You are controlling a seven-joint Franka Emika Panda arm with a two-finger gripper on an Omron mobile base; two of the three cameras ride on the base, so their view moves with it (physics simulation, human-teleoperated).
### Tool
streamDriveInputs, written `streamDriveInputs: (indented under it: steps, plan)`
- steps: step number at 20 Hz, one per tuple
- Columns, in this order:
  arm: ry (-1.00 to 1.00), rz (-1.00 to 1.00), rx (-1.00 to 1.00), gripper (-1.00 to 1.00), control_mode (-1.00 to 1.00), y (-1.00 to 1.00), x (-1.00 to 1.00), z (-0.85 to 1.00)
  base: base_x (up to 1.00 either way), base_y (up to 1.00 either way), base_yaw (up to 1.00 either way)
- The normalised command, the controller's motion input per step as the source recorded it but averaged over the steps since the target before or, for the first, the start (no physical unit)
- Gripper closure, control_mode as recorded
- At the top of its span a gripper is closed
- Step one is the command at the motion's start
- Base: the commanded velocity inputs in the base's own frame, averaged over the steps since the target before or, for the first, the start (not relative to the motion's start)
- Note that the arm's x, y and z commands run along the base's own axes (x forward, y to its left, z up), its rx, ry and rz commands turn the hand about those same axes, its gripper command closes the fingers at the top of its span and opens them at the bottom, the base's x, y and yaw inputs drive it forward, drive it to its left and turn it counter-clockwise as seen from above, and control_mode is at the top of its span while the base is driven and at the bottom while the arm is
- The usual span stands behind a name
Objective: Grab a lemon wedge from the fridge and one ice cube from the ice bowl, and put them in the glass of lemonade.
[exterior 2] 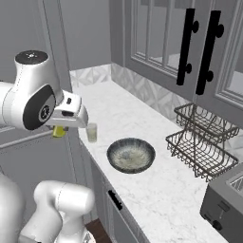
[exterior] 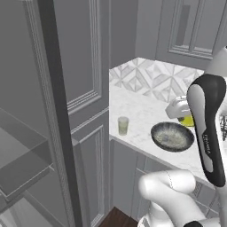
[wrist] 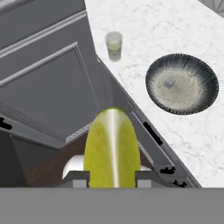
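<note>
Hand view shows the lemon wedge (wrist: 112,148) pinched between my two fingertips (wrist: 80,179), its yellow rind filling the gap between them. My gripper (wrist: 112,178) hangs off the counter edge, above the dark cabinet fronts and a patch of wood floor. In the right base view the wedge (exterior 2: 59,131) shows as a yellow spot under my hand, just left of the glass of lemonade (exterior 2: 91,132). That glass stands upright on the marble counter (exterior 2: 156,185), close to its near edge, and holds pale yellow-green liquid. The ice bowl (exterior 2: 131,154) sits right of the glass, apart from it; one grey cube (wrist: 169,82) lies inside. Farther right stand a wire rack (exterior 2: 201,142) and a toaster (exterior 2: 223,201). The fridge door (exterior: 53,111) stands open at left.
</note>
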Motion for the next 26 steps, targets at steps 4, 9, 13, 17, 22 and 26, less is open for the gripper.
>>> streamDriveInputs:
  steps: [4,9,13,17,22,26]
  plan:
    - [0.21,0.08,0.0,1.0,-1.0,0.03,0.99,-0.5,0.0,0.0,0.0]
    - [0.28,0.14,-0.06,1.0,-1.0,0.33,1.0,-0.63,0.0,0.0,0.0]
    - [0.15,0.34,-0.03,1.0,-1.0,0.08,0.92,-0.65,0.0,0.0,0.0]
    - [-0.11,0.04,0.01,1.0,-1.0,0.0,0.95,-0.73,0.0,0.0,0.0]
    - [-0.23,-0.02,0.03,1.0,-1.0,0.0,0.48,-0.37,0.0,0.0,0.0]
    - [-0.21,-0.17,0.07,1.0,-1.0,0.04,0.27,-0.02,0.0,0.0,0.0]
